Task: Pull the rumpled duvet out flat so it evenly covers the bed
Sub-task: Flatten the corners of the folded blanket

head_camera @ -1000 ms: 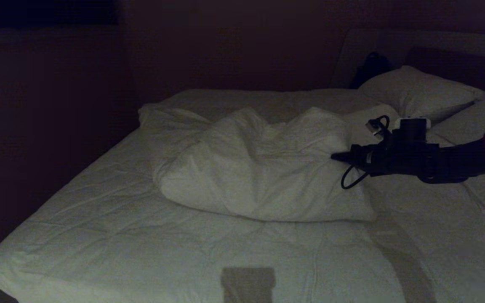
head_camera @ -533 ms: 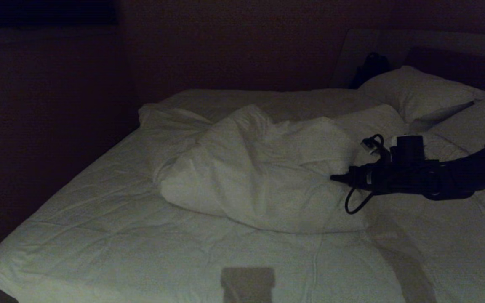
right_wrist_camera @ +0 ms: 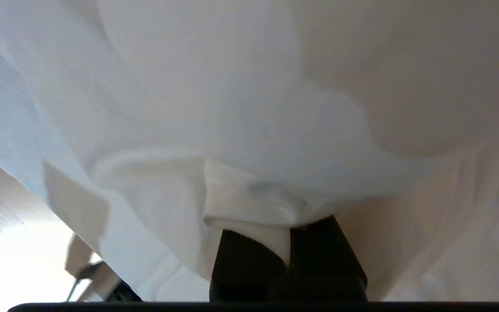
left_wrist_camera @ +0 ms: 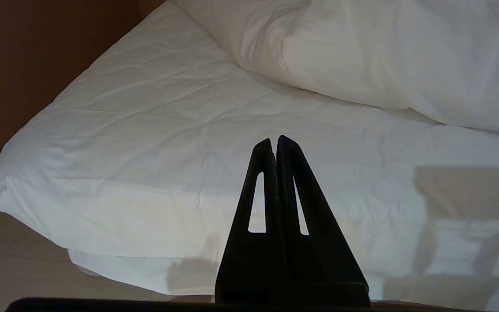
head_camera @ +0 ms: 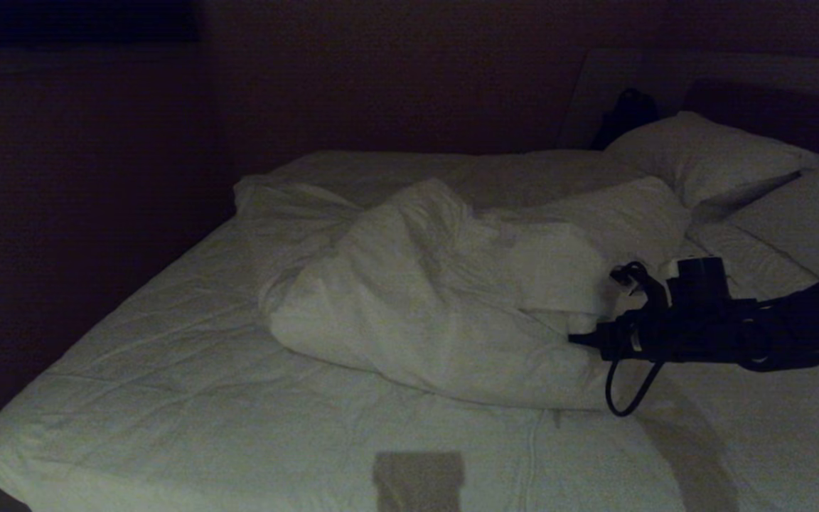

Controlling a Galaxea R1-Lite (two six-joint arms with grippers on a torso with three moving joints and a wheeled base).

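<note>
- The right arm [head_camera: 793, 331] is black, with a dark red panel at its upper end.
- A boxy black camera block [head_camera: 697, 277] sits on top of the wrist.
- A black cable [head_camera: 626, 391] loops below the wrist; a 2nd curls above it.
- The right gripper [head_camera: 576, 340] is black and tapers to a narrow point.
- The left gripper [left_wrist_camera: 274, 145] has 2 black triangular fingers [left_wrist_camera: 258, 195], each with a slot-shaped cut-out.
</note>
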